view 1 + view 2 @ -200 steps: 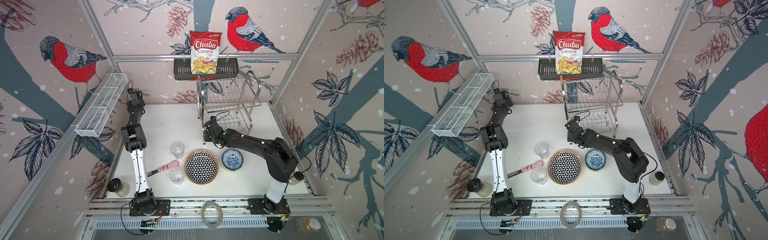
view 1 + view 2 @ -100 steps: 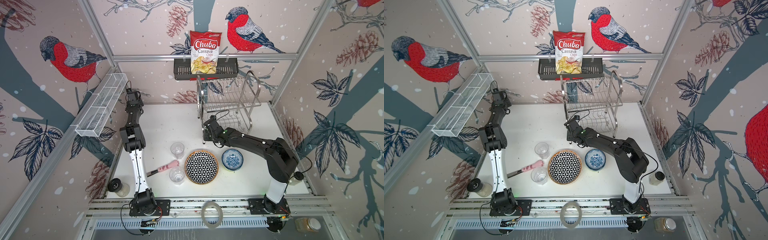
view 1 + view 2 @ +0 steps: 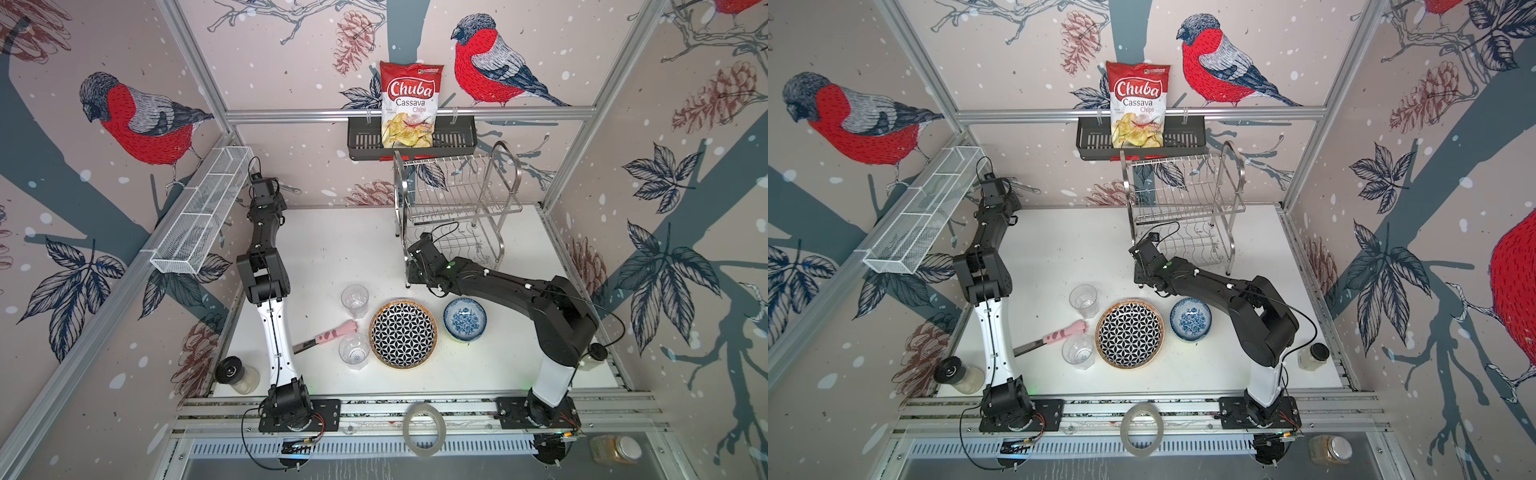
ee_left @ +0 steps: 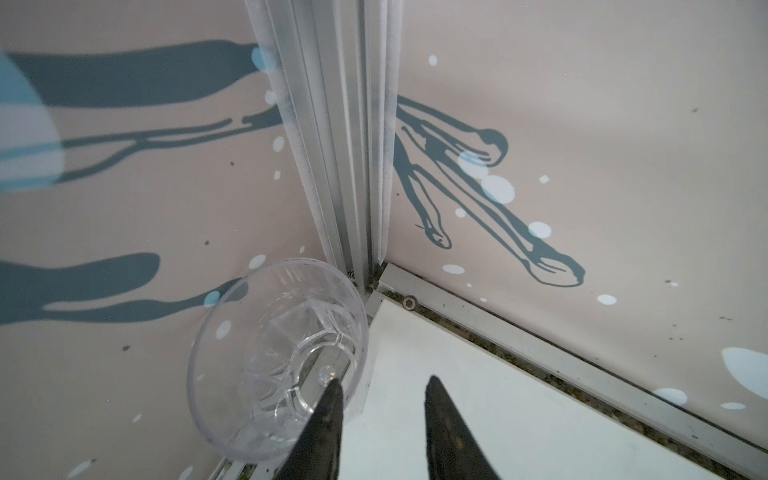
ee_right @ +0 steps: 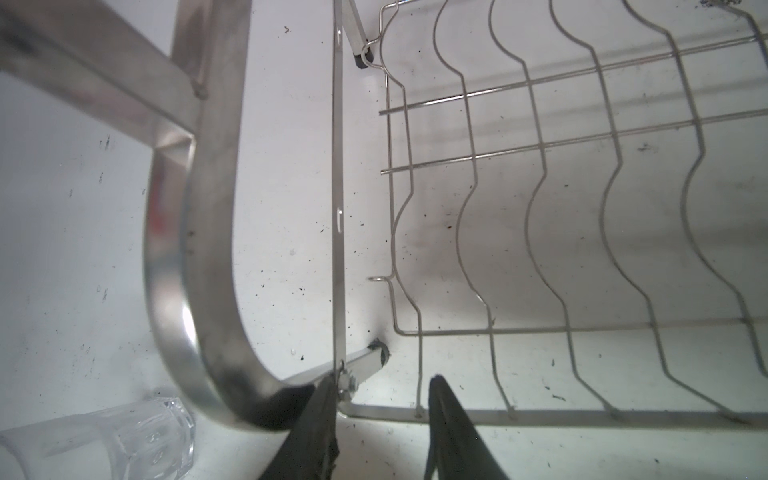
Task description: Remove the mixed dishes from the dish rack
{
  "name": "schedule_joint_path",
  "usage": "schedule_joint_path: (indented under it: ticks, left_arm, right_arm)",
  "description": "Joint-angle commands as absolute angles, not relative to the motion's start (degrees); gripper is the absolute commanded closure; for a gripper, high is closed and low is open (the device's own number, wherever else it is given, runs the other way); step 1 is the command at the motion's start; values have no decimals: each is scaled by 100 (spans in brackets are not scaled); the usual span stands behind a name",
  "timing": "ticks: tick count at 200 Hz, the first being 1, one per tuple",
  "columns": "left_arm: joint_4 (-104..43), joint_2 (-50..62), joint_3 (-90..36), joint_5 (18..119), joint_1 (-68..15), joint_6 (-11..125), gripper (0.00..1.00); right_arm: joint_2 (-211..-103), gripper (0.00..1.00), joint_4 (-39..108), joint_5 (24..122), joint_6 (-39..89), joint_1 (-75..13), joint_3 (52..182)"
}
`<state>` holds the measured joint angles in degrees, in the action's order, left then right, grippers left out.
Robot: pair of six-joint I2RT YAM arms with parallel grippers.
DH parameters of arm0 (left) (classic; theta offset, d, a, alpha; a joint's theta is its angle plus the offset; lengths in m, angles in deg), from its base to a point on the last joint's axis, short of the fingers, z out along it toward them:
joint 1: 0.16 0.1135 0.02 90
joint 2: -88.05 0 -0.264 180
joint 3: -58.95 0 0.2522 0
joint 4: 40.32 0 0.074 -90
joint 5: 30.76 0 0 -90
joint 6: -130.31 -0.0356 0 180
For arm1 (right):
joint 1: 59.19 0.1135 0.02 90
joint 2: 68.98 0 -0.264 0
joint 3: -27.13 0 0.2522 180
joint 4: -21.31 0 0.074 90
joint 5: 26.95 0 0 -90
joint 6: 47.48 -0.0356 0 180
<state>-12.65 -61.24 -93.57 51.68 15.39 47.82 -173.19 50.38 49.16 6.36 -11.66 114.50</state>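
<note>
The dish rack [image 3: 457,195] is polished stainless steel, with mirror-glossy, lightly smudged flat side bands and thin smooth wire shelves; the tabletop [image 3: 340,249] is white and matt, marked by dark specks and scuffs. The glasses [image 3: 354,296] are clear, glossy and faceted at the base, while the patterned plate [image 3: 402,334] and the blue-floral bowl [image 3: 464,320] show a smooth glazed sheen. The frame profile [image 4: 340,166] is satin aluminium, the wall basket [image 3: 365,139] matt black, the mesh basket [image 3: 199,220] white-coated wire and the chip bag [image 3: 409,108] glossy printed film.
</note>
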Motion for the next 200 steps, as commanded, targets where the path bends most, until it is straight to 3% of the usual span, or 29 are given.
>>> schedule_joint_path:
  ticks: [1,15,40,63,164,200]
  left_arm:
    - [-1142,-5984,-9327,5279,1567,4800,72]
    - [-1045,-5890,-9252,5130,1567,4896,69]
    - [-989,-5807,-9144,4842,1558,4968,33]
    - [-1123,-5882,-9233,4447,1556,4889,19]
    - [-1936,-6681,-9825,4753,1577,4702,20]
    - [-1795,-6640,-9693,4970,1575,4739,28]
  right_arm:
    - [-17313,61,4897,5107,596,-1153,11424]
    - [-17322,61,4878,5127,596,-1147,11420]
    - [-17323,61,4869,5170,613,-1149,11406]
    - [-17329,61,4896,5162,612,-1147,11397]
    - [-17630,62,5151,5153,591,-1156,11723]
    - [-17733,62,5160,5223,591,-1153,11841]
